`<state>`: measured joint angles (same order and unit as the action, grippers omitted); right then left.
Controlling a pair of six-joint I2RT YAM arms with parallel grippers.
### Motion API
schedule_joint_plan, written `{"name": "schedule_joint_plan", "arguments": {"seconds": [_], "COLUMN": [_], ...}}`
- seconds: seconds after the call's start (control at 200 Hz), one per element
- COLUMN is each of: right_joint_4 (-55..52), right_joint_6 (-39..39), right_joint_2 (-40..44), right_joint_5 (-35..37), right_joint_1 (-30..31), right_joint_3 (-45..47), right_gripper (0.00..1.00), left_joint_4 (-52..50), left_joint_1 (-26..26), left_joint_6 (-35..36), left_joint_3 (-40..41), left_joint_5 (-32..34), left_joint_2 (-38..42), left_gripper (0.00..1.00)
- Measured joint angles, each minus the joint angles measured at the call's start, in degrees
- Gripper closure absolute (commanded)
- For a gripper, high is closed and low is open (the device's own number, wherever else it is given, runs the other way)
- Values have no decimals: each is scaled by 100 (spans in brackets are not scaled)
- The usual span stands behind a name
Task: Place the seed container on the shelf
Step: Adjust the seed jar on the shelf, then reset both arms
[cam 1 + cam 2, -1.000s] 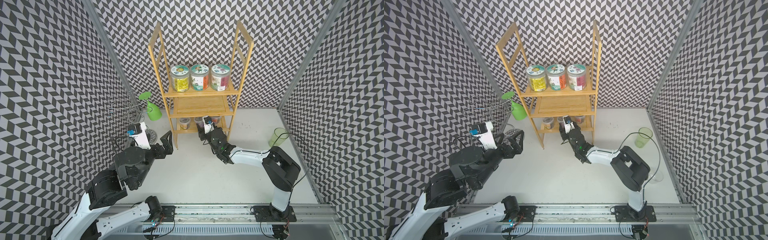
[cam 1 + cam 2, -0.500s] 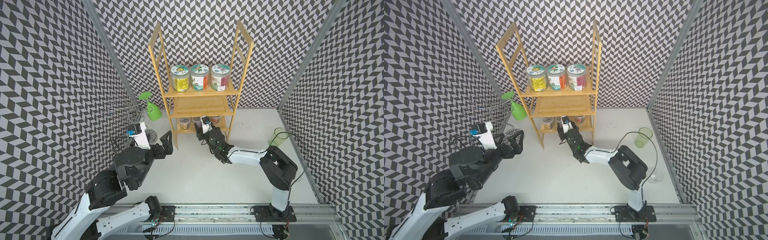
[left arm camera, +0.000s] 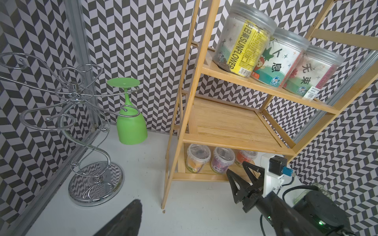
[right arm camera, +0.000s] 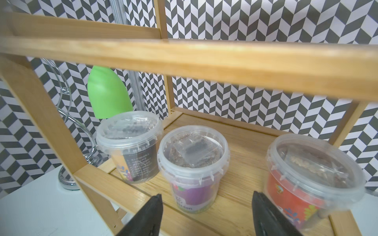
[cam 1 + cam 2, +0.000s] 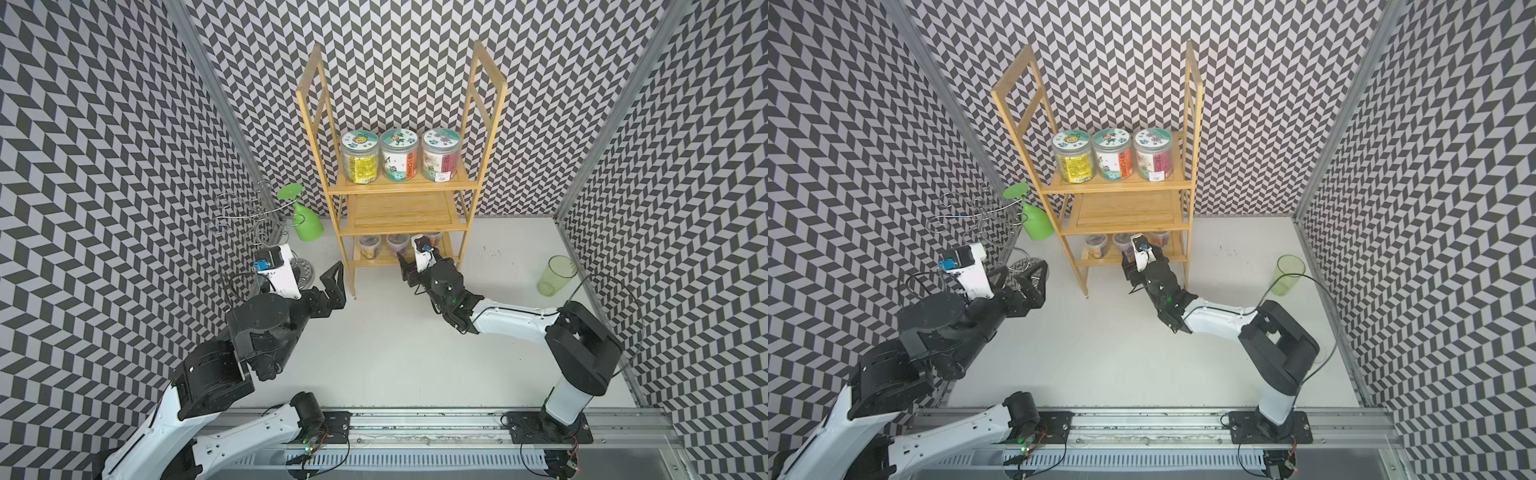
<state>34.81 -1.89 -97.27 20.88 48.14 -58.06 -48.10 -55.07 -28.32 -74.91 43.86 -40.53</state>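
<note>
Herringbone panels [image 5: 104, 166] in black and white wall in three sides of a plain white worktop [image 5: 395, 340], joined at the back corners by aluminium posts [image 5: 220, 104]. Along the bottom edge of both top views runs a metal rail [image 5: 415, 432] that carries both arm bases.

At upper centre, against the back wall, stands the bamboo shelf [image 5: 401, 210], its middle tier bare. Three large lidded jars [image 5: 399, 160] fill the top tier side by side. On the bottom tier three small clear tubs stand upright in a row. The purple-labelled seed container [image 4: 192, 163] is in the middle, with a yellow-labelled tub [image 4: 131, 147] and a red-labelled tub [image 4: 313, 175] on either side.

The right end effector [image 4: 206, 195] sits at the front edge of that tier, jaws well apart and holding nothing. Its fingertips stop short of the seed container, one to each side of it. The left end effector [image 5: 337, 286], left of centre just beside the shelf's front leg, is spread fully wide and empty.

Left of the shelf, a chrome wire stand [image 5: 253, 216] has a green goblet [image 5: 307, 224] hung foot-up from one arm. A translucent green tumbler [image 5: 555, 274] stands alone near the right wall.
</note>
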Motion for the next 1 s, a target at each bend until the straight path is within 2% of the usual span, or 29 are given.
{"name": "schedule_joint_plan", "arguments": {"seconds": [0.125,0.331,0.466,0.596,0.811,1.002], "right_joint_4": [-514,-1327,-1843,-2201,-2695,-2680], "right_joint_6": [94,428,807,1158,1436,1281], "right_joint_2": [656,2105,2918,3604,3888,3517], "right_joint_5": [-234,-433,-269,247,874,885], "right_joint_1": [48,286,372,348,17,-293], "right_joint_3": [267,1226,1878,2404,2319,1891], "right_gripper": [28,29,29,28,30,33], "left_joint_4": [9,94,138,168,177,166], "left_joint_1": [0,0,0,0,96,247], "left_joint_6": [66,212,201,173,4,-293], "left_joint_3": [0,0,55,223,752,896], "left_joint_5": [9,96,245,463,935,1016], "left_joint_2": [-7,-94,-109,-109,-111,-109], "left_gripper": [0,0,0,1,0,0]}}
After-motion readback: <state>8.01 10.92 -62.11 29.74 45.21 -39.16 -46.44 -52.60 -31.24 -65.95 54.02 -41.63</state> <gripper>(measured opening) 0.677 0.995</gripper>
